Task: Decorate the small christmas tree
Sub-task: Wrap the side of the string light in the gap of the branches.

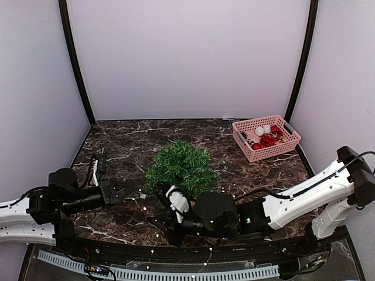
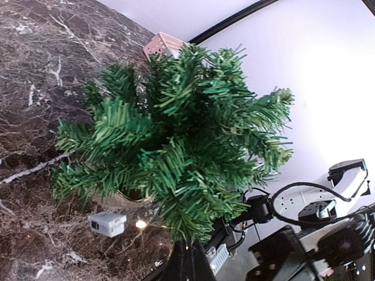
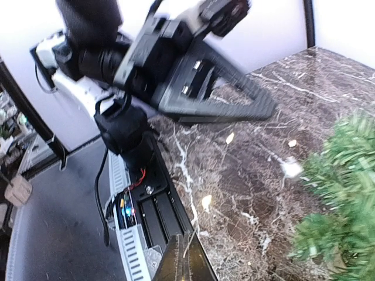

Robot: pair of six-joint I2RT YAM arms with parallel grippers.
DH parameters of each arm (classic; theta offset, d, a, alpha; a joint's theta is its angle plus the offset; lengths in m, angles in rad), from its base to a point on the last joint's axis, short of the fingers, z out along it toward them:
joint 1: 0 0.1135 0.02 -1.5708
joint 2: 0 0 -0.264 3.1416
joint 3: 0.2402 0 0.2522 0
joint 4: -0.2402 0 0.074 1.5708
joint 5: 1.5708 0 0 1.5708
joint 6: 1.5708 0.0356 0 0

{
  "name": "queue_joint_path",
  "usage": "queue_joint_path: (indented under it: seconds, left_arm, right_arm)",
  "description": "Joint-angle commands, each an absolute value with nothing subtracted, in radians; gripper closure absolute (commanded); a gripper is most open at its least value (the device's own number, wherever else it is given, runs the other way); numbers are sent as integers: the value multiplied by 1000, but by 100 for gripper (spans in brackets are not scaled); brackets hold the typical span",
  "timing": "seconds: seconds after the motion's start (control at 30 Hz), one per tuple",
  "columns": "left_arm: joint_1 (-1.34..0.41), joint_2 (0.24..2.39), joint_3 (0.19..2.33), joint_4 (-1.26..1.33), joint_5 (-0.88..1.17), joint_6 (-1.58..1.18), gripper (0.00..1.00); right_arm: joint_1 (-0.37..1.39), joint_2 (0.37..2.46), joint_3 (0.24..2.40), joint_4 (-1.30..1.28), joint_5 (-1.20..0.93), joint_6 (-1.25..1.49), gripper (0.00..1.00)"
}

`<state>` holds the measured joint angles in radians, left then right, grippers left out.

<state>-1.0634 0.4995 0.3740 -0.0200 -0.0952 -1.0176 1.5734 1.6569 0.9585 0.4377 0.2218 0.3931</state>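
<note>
At the near edge, the right gripper (image 3: 184, 261) is seen fully closed, well above the marble-patterned table (image 1: 117, 140). Whether a thin wire is pinched between its fingers cannot be told. The left gripper (image 2: 187, 264) is likewise closed with nothing visibly held, its dark, tapered fingers aimed at the foot of the tree.

A string of tiny lights (image 2: 140, 224) on fine wire is scattered loosely over the glossy dark stone, beside a small white plastic box (image 2: 107, 223).

Just beyond both grippers, the small christmas tree (image 1: 179, 168) stands upright at mid-table. It is bushy, with stiff green needle branches, and no ornament is seen on it.

Well apart, in the far right corner, a pink lattice-walled basket (image 1: 266, 154) holds shiny red ornaments (image 1: 268, 140) and a couple of pale ones.

The step in hand is judged to be the handling of the lights at the tree's foot, with decoration barely begun. For the next move, the slack, tangle-prone wire is probably to be lifted and draped over the springy branches without the light tree being tipped.
</note>
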Motion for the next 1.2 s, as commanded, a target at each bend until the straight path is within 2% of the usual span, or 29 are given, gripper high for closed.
queue_joint_path:
  seconds: [0.0,0.27,0.6,0.9,1.17]
  left_arm:
    - [-1060,436,353,-88,-303,-1062,100]
    - [-1038,442,364,-185,-400,-1004,100]
    - [-876,652,395,-7,-204,-866,100]
    - [-811,815,460,50,-201,-744,100]
    - [-790,807,494,-36,-256,-700,100]
  right_arm:
    - [1579,1599,952,341,232,458,100]
    - [1578,1641,1046,211,317,519,100]
    - [1577,1631,1059,156,385,589,100]
    - [1574,1646,1075,136,429,602,100]
    - [1571,1693,1133,106,431,579,100]
